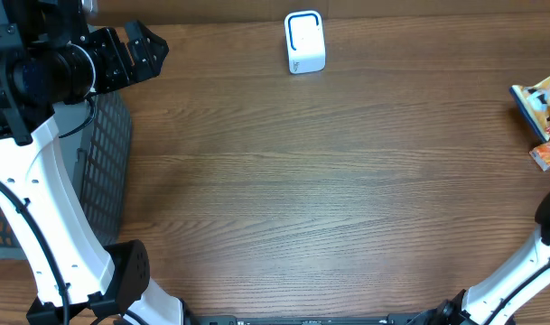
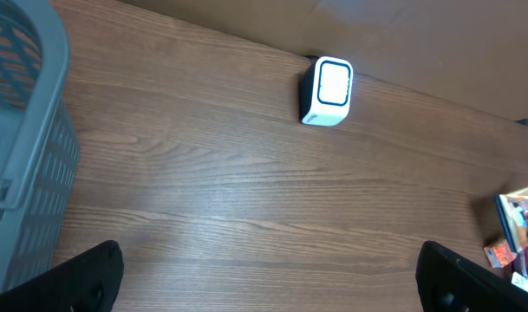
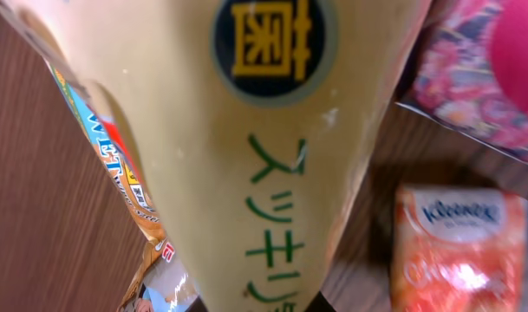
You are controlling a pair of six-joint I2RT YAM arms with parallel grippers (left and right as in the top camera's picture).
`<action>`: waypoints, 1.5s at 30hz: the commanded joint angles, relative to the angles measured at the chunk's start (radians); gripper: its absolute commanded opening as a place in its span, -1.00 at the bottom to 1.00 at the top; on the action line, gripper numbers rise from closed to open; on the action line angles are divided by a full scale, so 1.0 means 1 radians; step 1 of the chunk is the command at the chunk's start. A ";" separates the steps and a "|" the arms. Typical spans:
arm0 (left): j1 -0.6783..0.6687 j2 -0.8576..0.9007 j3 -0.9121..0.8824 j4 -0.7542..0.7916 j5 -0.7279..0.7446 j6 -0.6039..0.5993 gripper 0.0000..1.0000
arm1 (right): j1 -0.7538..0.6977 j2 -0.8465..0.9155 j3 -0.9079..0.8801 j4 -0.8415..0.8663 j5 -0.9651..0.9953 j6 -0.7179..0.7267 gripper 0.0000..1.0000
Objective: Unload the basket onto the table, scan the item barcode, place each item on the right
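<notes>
Tan packet (image 3: 272,156) tight between the closed right fingers (image 3: 324,307), far from the wide-apart left fingers (image 2: 81,282).

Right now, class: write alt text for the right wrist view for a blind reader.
A tan packet with green Japanese lettering fills the view, pinched in the shut right gripper. Behind it lie an orange Kleenex pack and other colourful packets on the wooden table.

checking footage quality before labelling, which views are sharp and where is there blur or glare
Overhead: sharp and evenly lit, scanner crisp. Left wrist: also sharp, though the white scanner face looks slightly washed out. Right wrist: packet fills the frame, print soft; tissue pack beside it blurred, with a glare patch.
</notes>
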 commanded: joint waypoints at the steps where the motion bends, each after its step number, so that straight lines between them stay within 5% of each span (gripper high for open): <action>1: 0.005 -0.004 0.011 0.002 0.010 0.008 0.99 | 0.003 0.019 0.003 0.047 0.013 -0.041 -0.61; 5: 0.005 -0.004 0.011 0.002 0.010 0.008 1.00 | 0.002 0.034 0.003 0.043 0.013 -0.040 0.10; 10: 0.005 -0.004 0.011 0.002 0.010 0.008 1.00 | -0.007 0.005 0.039 -0.019 0.013 -0.051 0.39; 19: 0.005 -0.004 0.011 0.002 0.010 0.008 1.00 | -0.025 -0.267 0.187 -0.298 0.013 -0.051 0.70; 28: 0.005 -0.004 0.011 0.002 0.010 0.008 1.00 | 0.056 -0.635 0.145 -0.618 -0.040 -0.071 0.78; 32: 0.005 -0.004 0.011 0.002 0.010 0.008 1.00 | 0.164 -0.781 0.050 -0.631 -0.032 -0.100 0.79; 37: 0.005 -0.004 0.011 0.002 0.010 0.008 1.00 | 0.380 -1.081 -0.283 -0.612 -0.025 -0.099 0.81; 39: 0.005 -0.004 0.011 0.002 0.010 0.008 1.00 | 0.419 -1.155 -0.378 -0.624 -0.026 -0.098 1.00; 45: 0.005 -0.004 0.011 0.002 0.010 0.008 1.00 | 0.435 -1.236 -0.502 -0.767 -0.097 -0.095 1.00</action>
